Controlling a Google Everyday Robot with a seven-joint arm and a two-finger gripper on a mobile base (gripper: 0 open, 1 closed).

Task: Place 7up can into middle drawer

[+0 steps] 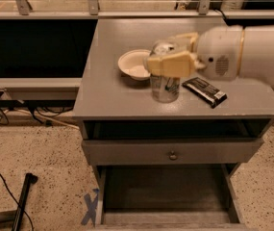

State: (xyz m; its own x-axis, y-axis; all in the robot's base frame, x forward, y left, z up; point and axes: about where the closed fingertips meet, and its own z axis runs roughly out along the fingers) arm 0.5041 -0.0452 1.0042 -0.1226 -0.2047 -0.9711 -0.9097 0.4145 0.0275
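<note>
The tool (169, 57) sits over the front middle of the counter (112, 97), its pale fingers (172, 64) pinching the upper part of the can (165, 88), one finger across the near side and the other behind. The can hangs upright below them. I cannot tell whether its base rests on the counter top or is lifted clear of it. The white arm (252, 52) reaches in from the right.

Just behind and left of the can is a cream bowl (132, 64), and just to its right lies a dark wrapped bar (205, 91); neither touches it. Below the counter edge is a dark open slot, then a closed drawer front (127, 151) with a small knob (173, 155). Under that, the drawer (165, 191) is pulled out toward the camera with its floor bare.

The step in hand looks like carrying the can off the counter and down. To do it well:

- Bring the can forward past the counter's front edge before lowering, so the base does not catch the lip.
- Hold it upright and firm.
- Give the knob room on the way down.
- Aim for the middle of the drawer floor, between the side walls.
- Release only once the base is resting on the floor.
</note>
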